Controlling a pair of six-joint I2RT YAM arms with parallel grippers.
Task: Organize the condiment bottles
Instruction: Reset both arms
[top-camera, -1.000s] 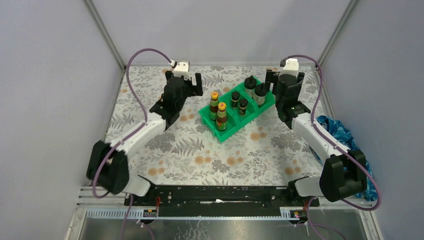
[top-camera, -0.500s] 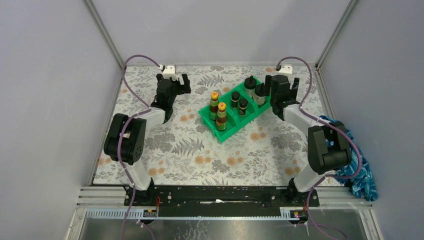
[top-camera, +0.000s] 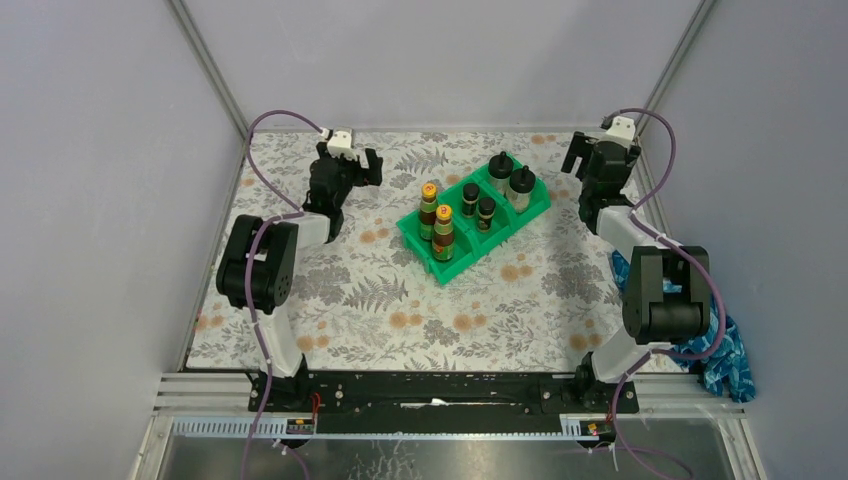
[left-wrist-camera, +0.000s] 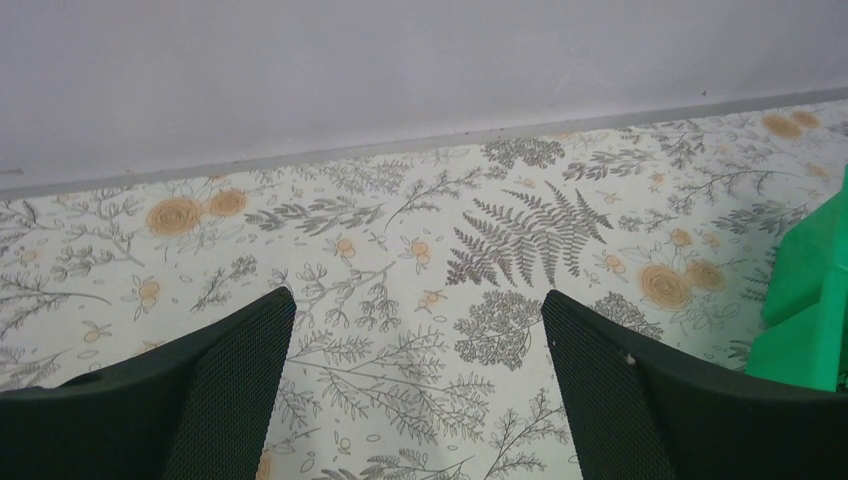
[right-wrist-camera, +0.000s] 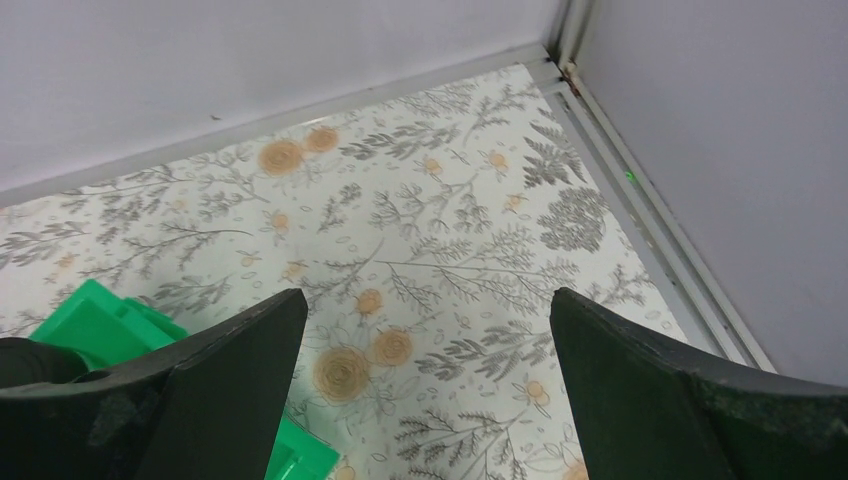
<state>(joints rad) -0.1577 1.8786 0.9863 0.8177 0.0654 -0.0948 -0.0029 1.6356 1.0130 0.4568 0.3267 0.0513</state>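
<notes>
Condiment bottles (top-camera: 470, 198) all stand up inside the green bin (top-camera: 445, 270), which sits slanted near the middle of the flowery table (top-camera: 350, 300) in the top view. The two tall brown bottles (top-camera: 443, 235) with yellow caps share the lower left part of the bin. The two short dark jars (top-camera: 486, 211) share the middle part, and the two clear jars (top-camera: 520, 184) with black lids share the upper right part. The left gripper (top-camera: 347, 163) is in the upper left of the frame, well apart from the bin. The right gripper (top-camera: 600, 158) is in the upper right, near the bin's upper end but not touching it. A crumpled blue bag (top-camera: 725, 365) lies at the right edge, partly on the table. In the left wrist view, the two black fingers (left-wrist-camera: 200, 390) are spread wide with nothing between them, only the flowery cover and the grey wall (left-wrist-camera: 400, 70) behind. A corner of the green bin shows at the right edge. In the right wrist view, the fingers (right-wrist-camera: 680, 400) are also spread wide and hold nothing. The table's corner shows at the upper right. A bit of the green bin shows at the lower left, and a dark round thing beside the left finger is too hidden to name.
</notes>
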